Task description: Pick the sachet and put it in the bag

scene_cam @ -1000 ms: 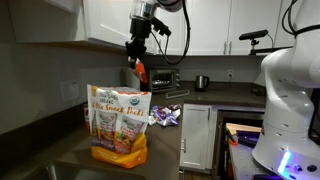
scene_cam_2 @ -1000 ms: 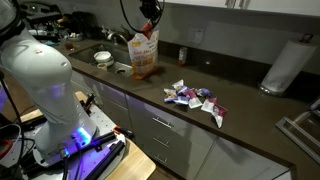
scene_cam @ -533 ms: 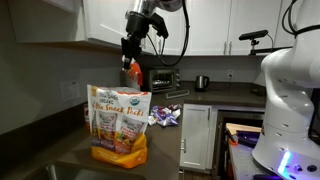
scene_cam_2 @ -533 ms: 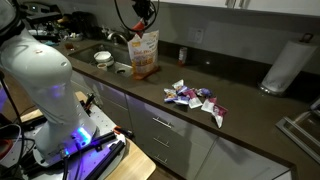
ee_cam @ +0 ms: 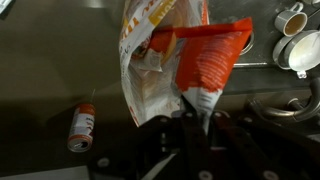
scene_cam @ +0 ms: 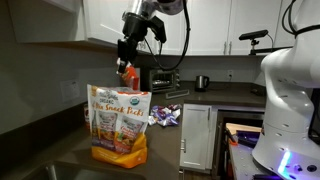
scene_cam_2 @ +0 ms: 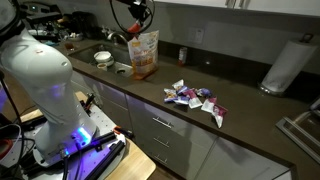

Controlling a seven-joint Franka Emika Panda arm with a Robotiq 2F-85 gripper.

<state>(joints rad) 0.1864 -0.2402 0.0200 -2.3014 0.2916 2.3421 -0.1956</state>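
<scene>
The bag [scene_cam: 119, 124] stands upright on the dark counter, white top with orange lettering and orange bottom; it also shows in an exterior view [scene_cam_2: 144, 53]. My gripper [scene_cam: 127, 60] hangs just above the bag's top edge, shut on the red-orange sachet [scene_cam: 129, 74], which dangles below the fingers. In the wrist view the sachet [ee_cam: 205, 62] hangs from my gripper [ee_cam: 190, 118] over the bag's open mouth [ee_cam: 150, 60]. The sachet can also be seen in the view from across the kitchen.
Purple-and-silver packets [scene_cam_2: 196, 99] lie in a heap on the counter; they also show beside the bag [scene_cam: 165, 116]. A small can [ee_cam: 83, 125] stands on the counter. Cups [ee_cam: 297, 35] and a sink [scene_cam_2: 85, 55] are near the bag. Upper cabinets hang behind the arm.
My gripper has moved left with the sachet, from right of the bag's top to directly above the bag's opening.
</scene>
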